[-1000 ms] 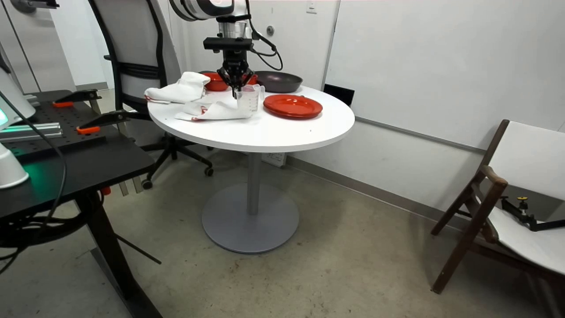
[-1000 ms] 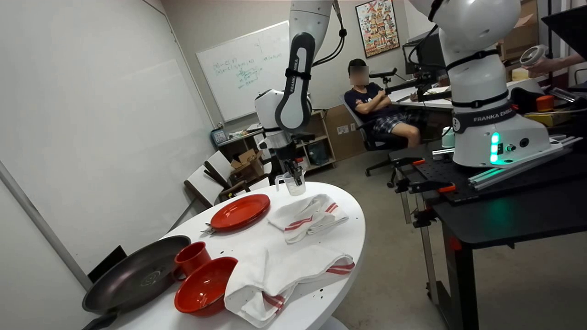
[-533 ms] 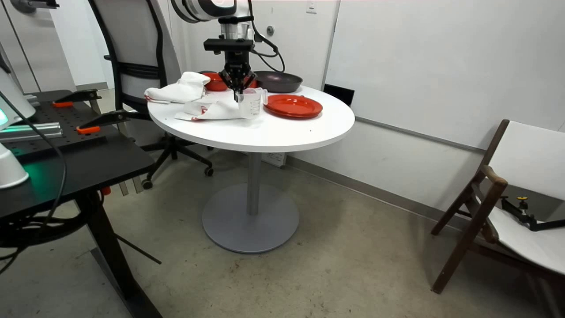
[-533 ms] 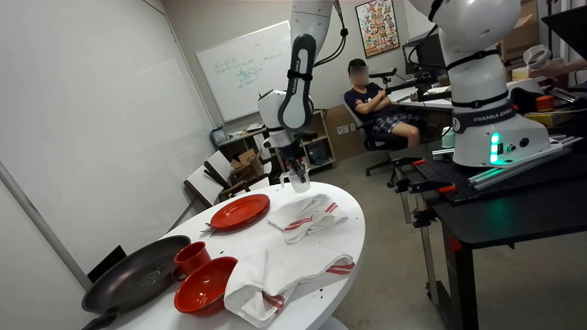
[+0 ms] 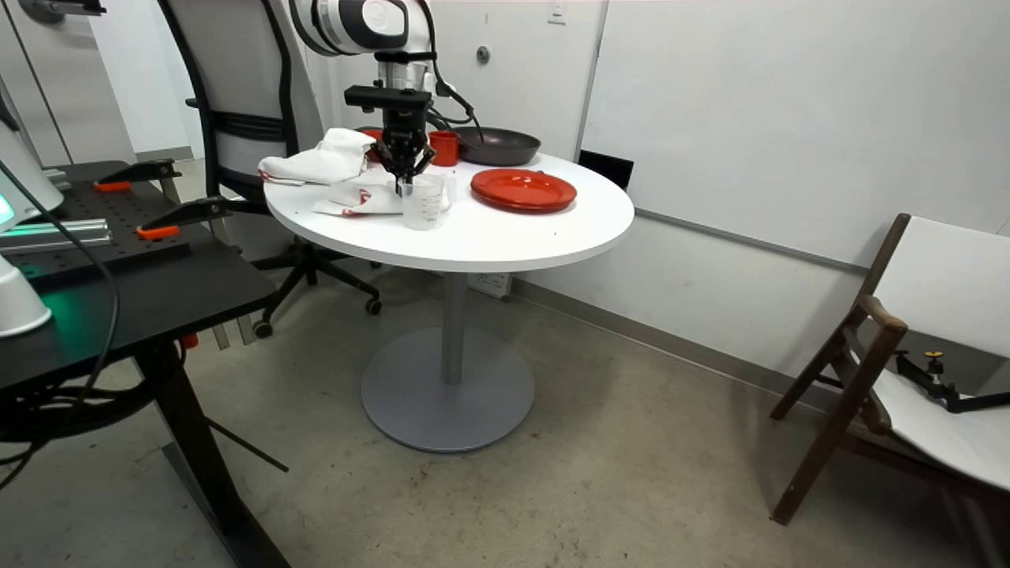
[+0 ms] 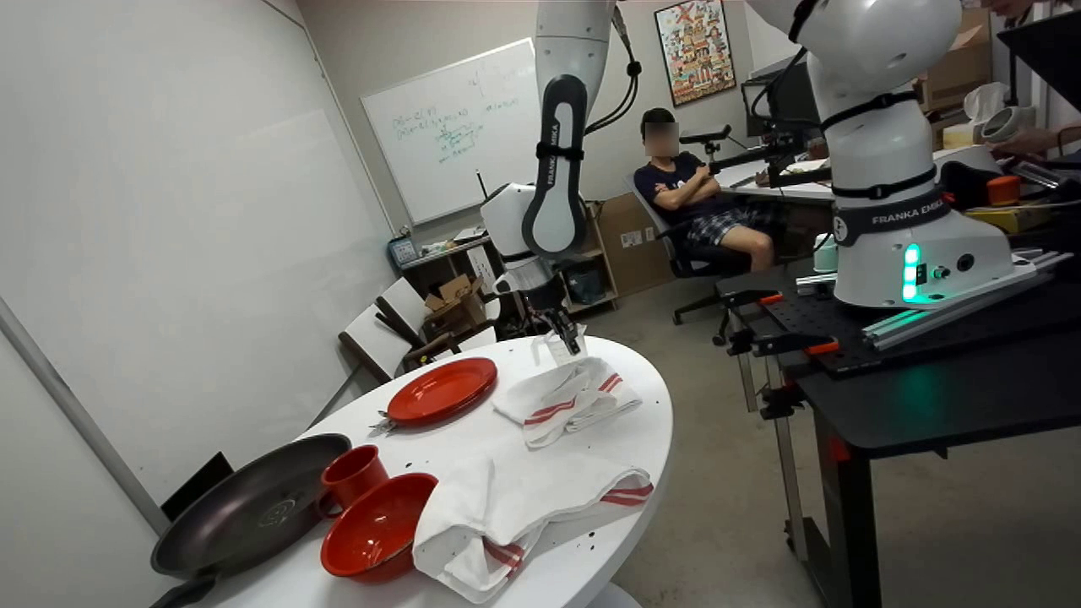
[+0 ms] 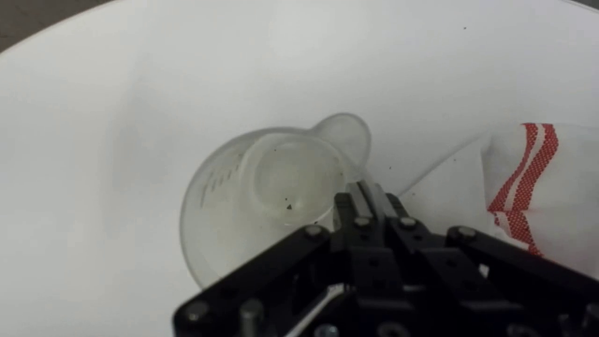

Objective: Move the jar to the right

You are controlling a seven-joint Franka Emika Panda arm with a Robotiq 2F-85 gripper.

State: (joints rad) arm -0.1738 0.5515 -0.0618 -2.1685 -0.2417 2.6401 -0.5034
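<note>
The end effector (image 7: 371, 200) is directed downward, its jaws nearly together and clamped on the wall of the jar (image 5: 423, 209) at the rim. The jar is a clear vessel with printed graduations; it is approximately upright, over the table (image 5: 513, 241). Contact between its base and the table cannot be determined. A folded cloth (image 6: 557, 404) with red stripes lies just beside the jar. A stack of red plates (image 6: 443, 391) lies apart from the jar. Farther out, a second striped cloth (image 6: 528, 507) is positioned next to a red bowl (image 6: 376, 536). A red mug (image 6: 355, 475) stands between the red bowl and a dark frying pan (image 6: 253, 507). Beyond the table, a person (image 6: 676, 186) sits with arms folded.
</note>
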